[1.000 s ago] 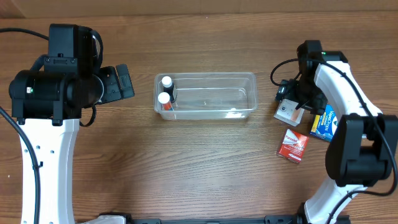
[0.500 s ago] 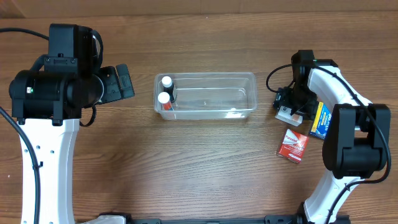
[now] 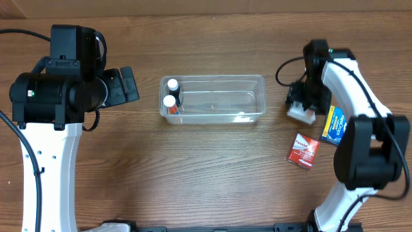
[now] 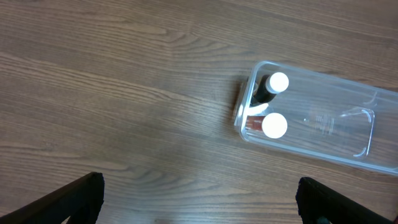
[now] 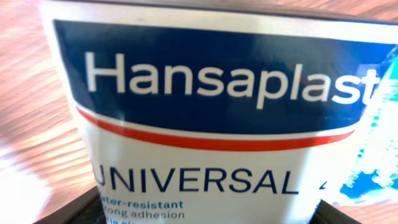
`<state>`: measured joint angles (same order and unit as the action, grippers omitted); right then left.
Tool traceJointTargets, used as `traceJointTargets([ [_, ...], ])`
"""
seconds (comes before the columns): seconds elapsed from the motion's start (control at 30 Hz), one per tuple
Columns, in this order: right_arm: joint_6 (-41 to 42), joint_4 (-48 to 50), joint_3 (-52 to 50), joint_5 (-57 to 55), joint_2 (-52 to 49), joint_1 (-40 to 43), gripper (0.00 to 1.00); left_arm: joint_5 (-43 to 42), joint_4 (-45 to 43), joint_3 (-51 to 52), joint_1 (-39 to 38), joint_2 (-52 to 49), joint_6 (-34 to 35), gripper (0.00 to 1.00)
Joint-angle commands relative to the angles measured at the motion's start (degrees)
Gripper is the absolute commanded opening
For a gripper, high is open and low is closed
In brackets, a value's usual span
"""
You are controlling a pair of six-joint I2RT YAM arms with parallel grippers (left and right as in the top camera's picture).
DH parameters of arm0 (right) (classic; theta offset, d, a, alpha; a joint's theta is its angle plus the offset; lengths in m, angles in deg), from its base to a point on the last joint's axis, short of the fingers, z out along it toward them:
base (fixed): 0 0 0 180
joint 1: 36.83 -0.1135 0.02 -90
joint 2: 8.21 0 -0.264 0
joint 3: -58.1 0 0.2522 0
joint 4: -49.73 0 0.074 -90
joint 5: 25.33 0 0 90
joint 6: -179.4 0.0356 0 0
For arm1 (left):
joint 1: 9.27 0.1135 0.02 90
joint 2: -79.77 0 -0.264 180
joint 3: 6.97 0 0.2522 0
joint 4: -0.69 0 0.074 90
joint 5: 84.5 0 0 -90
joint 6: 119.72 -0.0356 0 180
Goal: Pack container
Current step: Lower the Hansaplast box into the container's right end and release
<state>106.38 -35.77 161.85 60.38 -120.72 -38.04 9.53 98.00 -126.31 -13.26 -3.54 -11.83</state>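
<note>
Hansaplast Universal box (image 5: 205, 124) close up, blurred wooden table (image 5: 28, 112) behind

I see a wooden table (image 3: 206, 174) filling nearly my whole overhead view, mid-brown, its grain running from the left edge to the right edge. Beyond the far edge a pale strip (image 3: 257, 5) shows. Light falls evenly; shadows are soft.

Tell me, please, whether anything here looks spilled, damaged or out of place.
Nothing is spilled or damaged. The two bottles stand upright at the left end of the container. Only the red box and the blue box lie askew on the table at the right, near the Hansaplast box that the right claw holds.
</note>
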Motion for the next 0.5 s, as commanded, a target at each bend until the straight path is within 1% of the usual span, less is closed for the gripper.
traceJointTargets([
  [0.0, -3.6, -2.3, 8.4, 1.0, 11.0, -6.6, 0.75, -0.7, -0.2, -0.3, 0.2, 0.0, -0.1, 1.00],
  [0.07, -3.7, -2.5, 9.1, 1.7, 14.3, -11.1, 0.75, -0.7, -0.2, -0.3, 0.2, 0.0, -0.1, 1.00],
  [0.13, -3.2, -2.5, 9.1, 3.0, 16.0, -18.6, 0.75, -0.7, 0.2, -0.3, 0.2, 0.0, -0.1, 1.00],
  [0.27, -0.4, -0.5, 8.0, 2.9, 13.9, -24.9, 0.76, -0.7, 0.3, -0.3, 0.2, 0.0, -0.1, 1.00],
  [0.47, 0.0, 3.0, 5.8, 2.9, 7.4, -26.1, 0.76, -0.7, 0.5, -0.3, 0.2, 0.0, -0.1, 1.00],
])
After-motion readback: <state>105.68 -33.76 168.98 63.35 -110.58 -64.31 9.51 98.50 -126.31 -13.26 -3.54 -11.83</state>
